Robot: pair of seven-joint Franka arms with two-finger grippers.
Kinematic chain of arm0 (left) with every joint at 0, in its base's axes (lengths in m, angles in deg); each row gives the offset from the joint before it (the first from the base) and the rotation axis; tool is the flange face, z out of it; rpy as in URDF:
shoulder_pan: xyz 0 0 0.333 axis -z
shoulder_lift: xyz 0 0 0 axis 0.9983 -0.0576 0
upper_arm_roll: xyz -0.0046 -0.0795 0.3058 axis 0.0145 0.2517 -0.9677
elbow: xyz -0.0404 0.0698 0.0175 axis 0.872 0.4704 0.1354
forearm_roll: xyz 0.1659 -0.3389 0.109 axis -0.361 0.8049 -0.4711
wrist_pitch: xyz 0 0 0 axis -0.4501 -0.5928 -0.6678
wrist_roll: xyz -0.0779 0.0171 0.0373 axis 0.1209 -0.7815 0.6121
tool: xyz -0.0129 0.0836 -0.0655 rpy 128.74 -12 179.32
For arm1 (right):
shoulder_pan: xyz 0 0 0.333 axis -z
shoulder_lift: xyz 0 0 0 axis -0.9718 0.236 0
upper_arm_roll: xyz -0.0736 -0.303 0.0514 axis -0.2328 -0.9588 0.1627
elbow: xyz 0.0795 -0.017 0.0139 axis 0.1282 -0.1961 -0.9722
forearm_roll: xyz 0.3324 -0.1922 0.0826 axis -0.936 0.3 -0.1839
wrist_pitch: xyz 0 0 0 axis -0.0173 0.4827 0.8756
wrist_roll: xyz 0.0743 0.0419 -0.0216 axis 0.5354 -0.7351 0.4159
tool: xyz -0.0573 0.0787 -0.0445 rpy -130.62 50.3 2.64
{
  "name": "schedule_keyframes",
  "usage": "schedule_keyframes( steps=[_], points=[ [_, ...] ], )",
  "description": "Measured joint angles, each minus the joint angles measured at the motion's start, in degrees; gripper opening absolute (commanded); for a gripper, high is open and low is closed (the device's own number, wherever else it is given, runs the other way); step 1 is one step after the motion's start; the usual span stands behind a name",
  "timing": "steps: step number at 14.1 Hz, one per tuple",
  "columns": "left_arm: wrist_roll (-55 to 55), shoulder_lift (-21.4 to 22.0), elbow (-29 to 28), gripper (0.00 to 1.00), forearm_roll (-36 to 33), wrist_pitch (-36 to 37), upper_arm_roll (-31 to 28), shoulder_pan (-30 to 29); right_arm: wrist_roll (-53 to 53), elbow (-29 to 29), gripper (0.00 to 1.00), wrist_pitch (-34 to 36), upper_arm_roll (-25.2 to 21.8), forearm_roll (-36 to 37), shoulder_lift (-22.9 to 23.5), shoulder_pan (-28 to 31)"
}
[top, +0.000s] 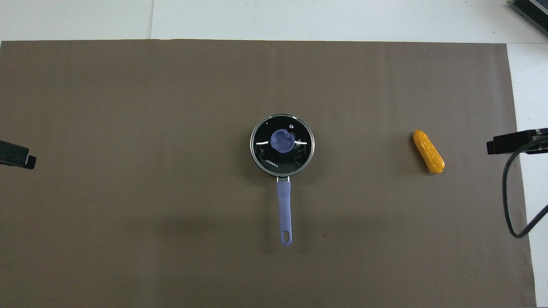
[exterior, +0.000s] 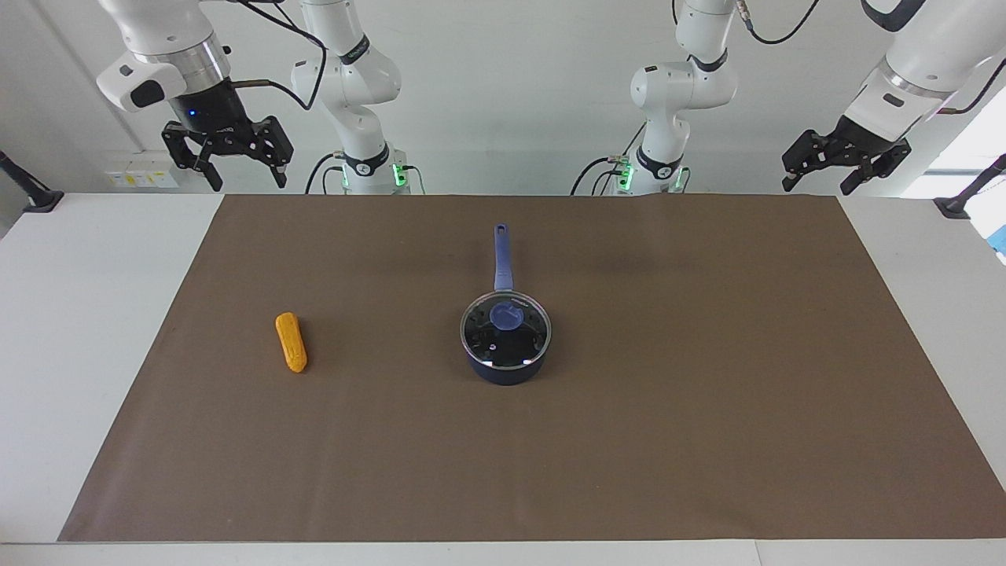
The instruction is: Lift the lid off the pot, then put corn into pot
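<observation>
The dark blue pot (exterior: 507, 374) stands in the middle of the brown mat, its long blue handle (top: 284, 205) pointing toward the robots. The glass lid (exterior: 515, 342) (top: 282, 161) lies flat on the pot, with its blue knob (exterior: 507, 317) at the centre. The yellow-orange corn (exterior: 291, 343) (top: 428, 151) lies on the mat toward the right arm's end, well apart from the pot. My right gripper (exterior: 245, 181) hangs open and empty high over that end's table edge. My left gripper (exterior: 817, 187) hangs open and empty high over the other end.
The brown mat (exterior: 707, 377) covers most of the white table (exterior: 71, 330). A black cable (top: 511, 205) loops over the mat's edge near the corn's end. Black stands (exterior: 35, 198) (exterior: 955, 206) sit at both table ends near the robots.
</observation>
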Motion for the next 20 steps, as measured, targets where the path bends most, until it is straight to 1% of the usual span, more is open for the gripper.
schedule_keyframes(
  steps=[17,20],
  points=[
    [-0.03,0.00,-0.01,1.00,0.01,0.02,0.72,0.40,0.00,0.00,1.00,0.00,0.00,0.00,0.00,0.00],
    [-0.04,0.00,-0.01,1.00,0.02,-0.10,0.73,1.77,0.00,0.00,1.00,0.00,0.00,0.00,0.00,0.00]
  ],
)
